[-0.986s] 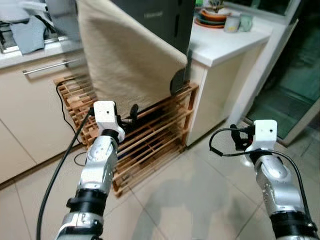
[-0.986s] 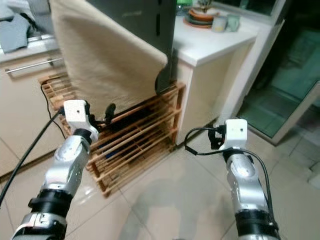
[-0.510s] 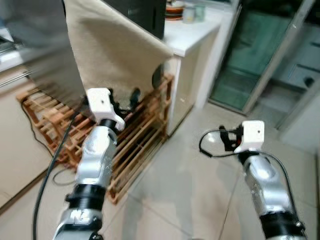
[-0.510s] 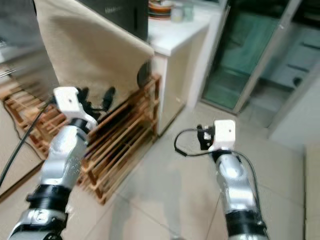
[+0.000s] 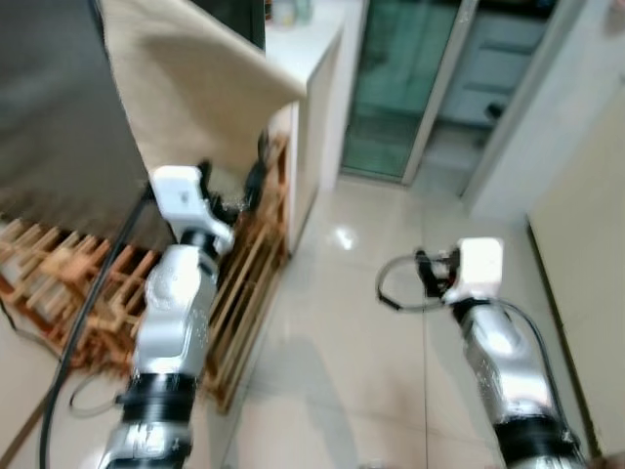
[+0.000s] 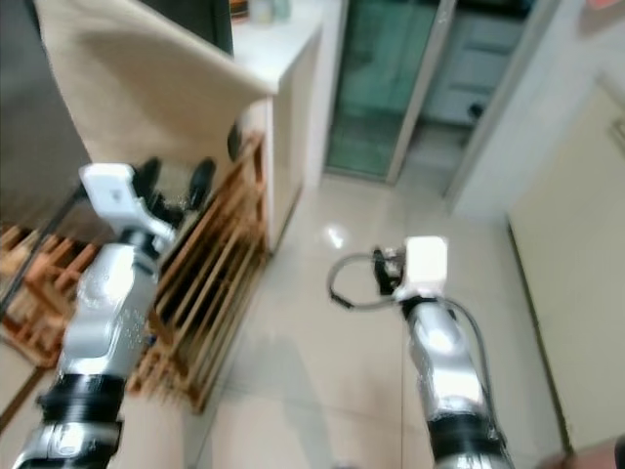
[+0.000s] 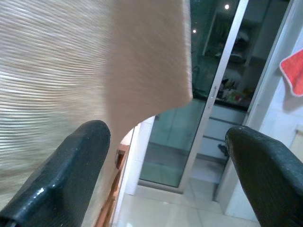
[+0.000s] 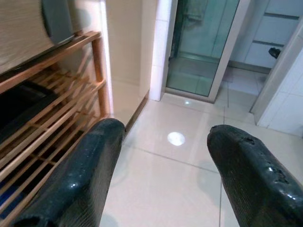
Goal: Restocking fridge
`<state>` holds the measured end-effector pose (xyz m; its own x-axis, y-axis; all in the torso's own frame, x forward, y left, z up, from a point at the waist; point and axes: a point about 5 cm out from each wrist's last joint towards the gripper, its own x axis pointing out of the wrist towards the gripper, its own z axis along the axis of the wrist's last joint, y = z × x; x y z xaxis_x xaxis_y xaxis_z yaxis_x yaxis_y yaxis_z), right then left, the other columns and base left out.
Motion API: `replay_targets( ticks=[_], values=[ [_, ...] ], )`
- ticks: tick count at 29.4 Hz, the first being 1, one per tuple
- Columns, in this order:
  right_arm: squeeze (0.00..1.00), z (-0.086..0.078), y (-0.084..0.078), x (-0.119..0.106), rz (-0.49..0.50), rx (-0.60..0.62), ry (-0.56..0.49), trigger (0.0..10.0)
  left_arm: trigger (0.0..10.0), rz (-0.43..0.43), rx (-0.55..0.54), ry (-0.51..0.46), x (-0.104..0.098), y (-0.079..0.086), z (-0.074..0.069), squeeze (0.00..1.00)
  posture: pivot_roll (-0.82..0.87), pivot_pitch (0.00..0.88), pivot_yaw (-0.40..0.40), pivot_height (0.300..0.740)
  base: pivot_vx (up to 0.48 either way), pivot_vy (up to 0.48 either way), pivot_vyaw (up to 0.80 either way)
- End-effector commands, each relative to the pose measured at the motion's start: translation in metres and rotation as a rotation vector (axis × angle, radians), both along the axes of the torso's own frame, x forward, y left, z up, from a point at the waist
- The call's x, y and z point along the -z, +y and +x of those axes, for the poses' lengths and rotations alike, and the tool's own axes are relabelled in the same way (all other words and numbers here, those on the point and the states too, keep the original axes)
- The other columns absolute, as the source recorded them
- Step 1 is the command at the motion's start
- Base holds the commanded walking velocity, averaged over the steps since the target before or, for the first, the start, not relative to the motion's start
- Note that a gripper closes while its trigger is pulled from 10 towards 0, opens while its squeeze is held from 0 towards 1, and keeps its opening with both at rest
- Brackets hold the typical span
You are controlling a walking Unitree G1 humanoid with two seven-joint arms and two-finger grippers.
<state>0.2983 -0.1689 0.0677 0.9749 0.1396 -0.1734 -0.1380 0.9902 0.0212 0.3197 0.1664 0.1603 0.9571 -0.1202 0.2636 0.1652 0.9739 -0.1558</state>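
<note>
Travelling through kitchen, 2 grippers carried forward and empty: left gripper spread beside beige cloth over wooden rack; right gripper spread above tiled floor. Fridge not identifiable.

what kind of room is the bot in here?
Likely a home kitchen: a white counter with cabinets below, a wooden rack on a tiled floor, and a glass sliding door beyond.
</note>
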Motion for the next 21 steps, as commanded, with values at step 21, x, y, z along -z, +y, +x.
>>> replay_targets(
  ticks=[21],
  values=[
    [0.23,0.006,-0.006,-0.005,-0.03,0.009,-0.024,10.0,10.0,0.143,-0.175,0.081,0.004,0.037,-0.001,0.0,-0.07,0.0,-0.032,0.74,0.0,0.0,0.0]
  ],
)
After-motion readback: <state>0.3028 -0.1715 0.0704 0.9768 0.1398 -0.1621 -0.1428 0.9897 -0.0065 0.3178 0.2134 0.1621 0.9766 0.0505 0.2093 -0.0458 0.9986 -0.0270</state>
